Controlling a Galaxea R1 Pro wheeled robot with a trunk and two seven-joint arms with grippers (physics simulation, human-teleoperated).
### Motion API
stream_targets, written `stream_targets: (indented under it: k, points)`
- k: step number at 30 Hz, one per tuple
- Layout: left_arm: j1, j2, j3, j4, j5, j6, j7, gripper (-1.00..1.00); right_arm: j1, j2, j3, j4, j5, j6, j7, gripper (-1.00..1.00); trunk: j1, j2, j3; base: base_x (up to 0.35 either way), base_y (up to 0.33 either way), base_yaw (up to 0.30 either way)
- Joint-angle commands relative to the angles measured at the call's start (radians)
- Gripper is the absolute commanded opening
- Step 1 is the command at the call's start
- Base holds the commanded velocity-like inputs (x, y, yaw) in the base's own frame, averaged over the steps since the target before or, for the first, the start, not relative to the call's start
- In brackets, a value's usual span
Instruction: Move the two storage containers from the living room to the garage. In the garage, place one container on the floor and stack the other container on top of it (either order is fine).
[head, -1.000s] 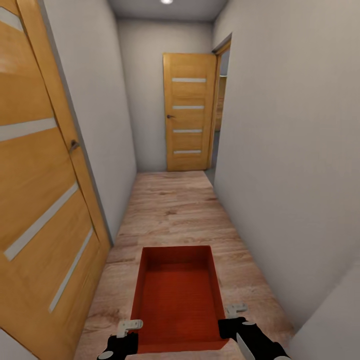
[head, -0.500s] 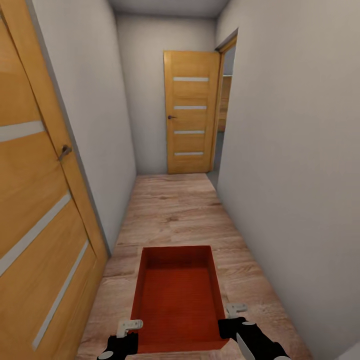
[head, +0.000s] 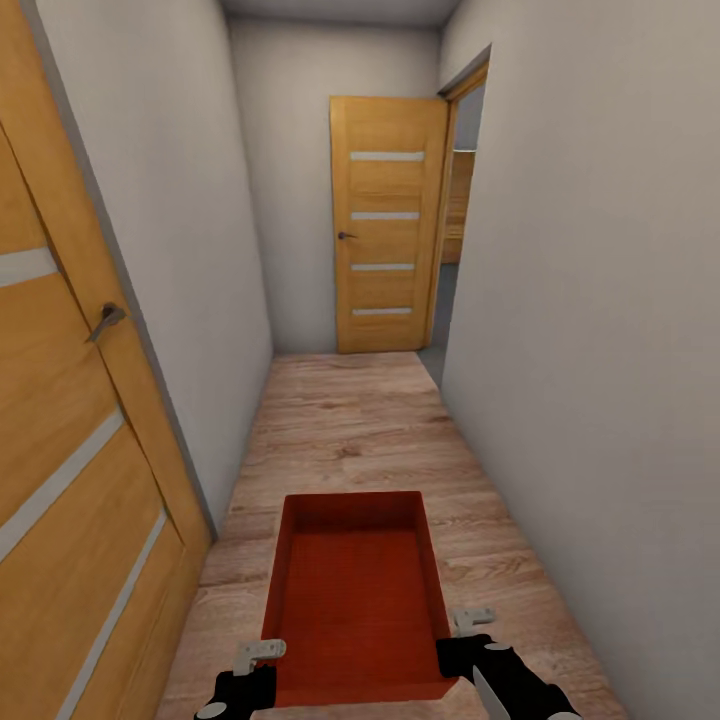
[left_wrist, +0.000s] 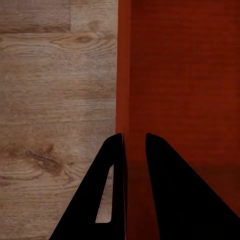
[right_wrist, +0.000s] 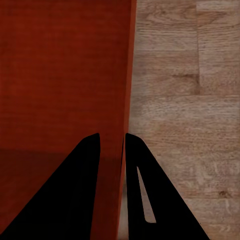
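One orange-red storage container hangs low in front of me over the wood-plank hallway floor, topless, its ribbed bottom showing. My left gripper is shut on its left side wall and my right gripper is shut on its right side wall. In the left wrist view the left gripper pinches the container's wall between its black fingers. The right gripper does the same on the opposite wall. The second container and the garage are out of view.
I stand in a narrow corridor between pale walls. A wooden door with glass strips lies close on the left. Another such door stands at the far end, beside an open doorway in the right wall.
The camera has advanced along the corridor: the left door has slid slightly toward the view's edge and the far door looms larger. The container stays gripped the same way.
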Motion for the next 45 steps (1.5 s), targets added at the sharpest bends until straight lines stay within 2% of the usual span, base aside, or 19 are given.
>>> stream_targets:
  k: [1, 45]
  points:
    - [0.0, 0.011, -0.009, 0.001, 0.007, -0.003, 0.008, -1.0, -0.001, -0.007, -0.016, -0.004, 0.012, 0.006, 0.003, -1.0, 0.001, 0.0, -0.001, 0.343, 0.051, 0.0]
    - [0.0, 0.011, -0.009, 0.001, 0.007, -0.003, 0.008, -1.0, -0.001, -0.007, -0.016, -0.004, 0.014, 0.006, 0.001, -1.0, 0.001, 0.0, 0.0, 0.343, 0.003, 0.0]
